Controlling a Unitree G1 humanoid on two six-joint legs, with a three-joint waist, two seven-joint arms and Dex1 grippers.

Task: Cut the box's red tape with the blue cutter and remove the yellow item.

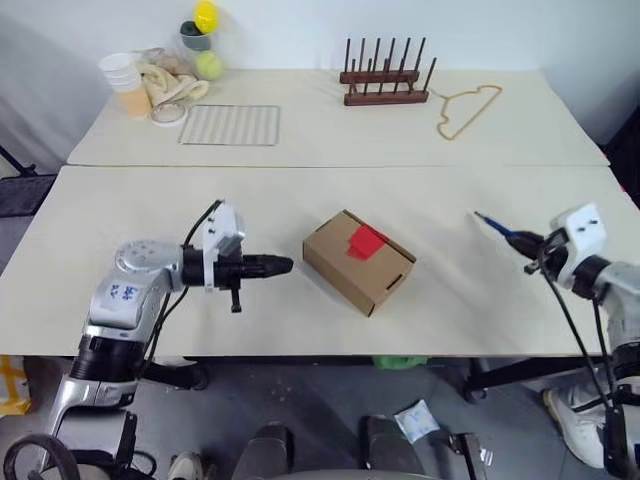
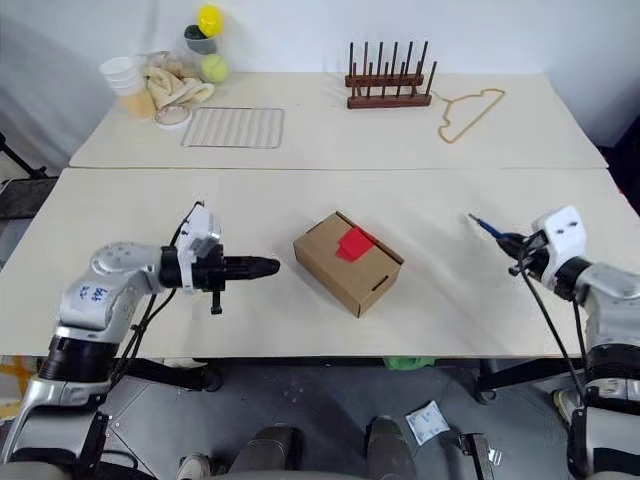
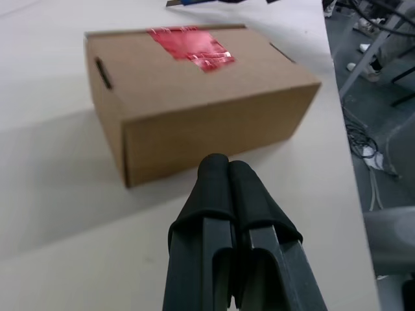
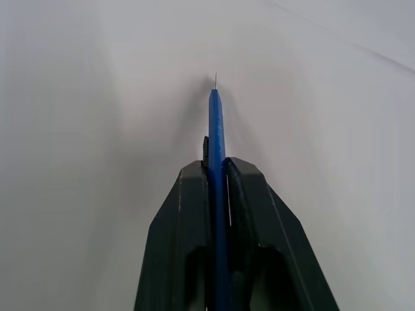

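The left gripper [image 1: 283,265] is closed on nothing, its two black fingers pressed together, and it hovers level just beside the box [image 1: 358,260], pointing at the box's near long side with a small gap of bare bench between them. The right gripper [image 1: 518,240] is clamped on the blue cutter [image 1: 493,225], whose thin tip points away from it over bare surface near the bench's right edge, well apart from the box. The box sits closed near the middle of the front bench [image 1: 300,330], turned at an angle to the front edge, with the red tape [image 1: 365,242] across its top seam. Wide open surface surrounds the box on every side. Along the far bench's back edge stand a wooden peg rack [image 1: 387,80], a thin yellow hanger [image 1: 465,108], a wire rack [image 1: 231,125], and cups [image 1: 126,80] at the far left corner.
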